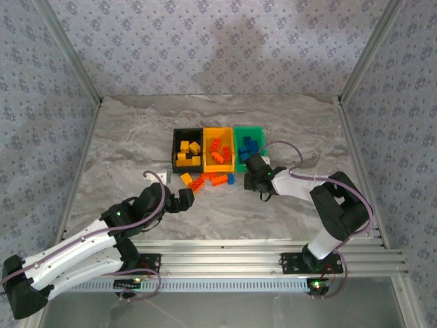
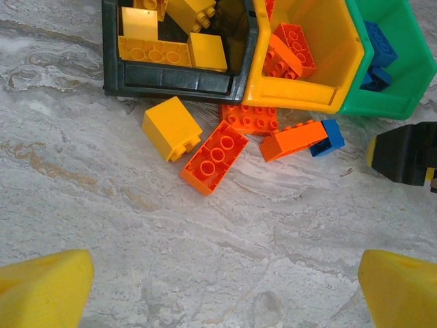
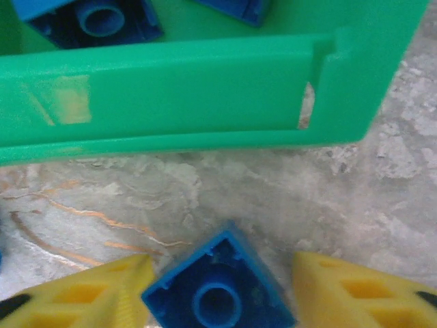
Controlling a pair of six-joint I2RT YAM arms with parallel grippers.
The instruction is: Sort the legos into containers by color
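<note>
Marbled desk (image 1: 136, 137): right claw (image 3: 220, 270) closes around a blue brick (image 3: 218, 297), green bin (image 3: 171, 89) just beyond at 12 o'clock. Left claw (image 2: 222, 277) gapes empty.

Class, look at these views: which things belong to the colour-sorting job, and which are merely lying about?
Belong: black bin, yellow-orange bin, green bin; loose yellow brick, orange bricks, blue brick; second blue brick at the right end effector.

Just there: marble table, patterned walls, metal rail.
</note>
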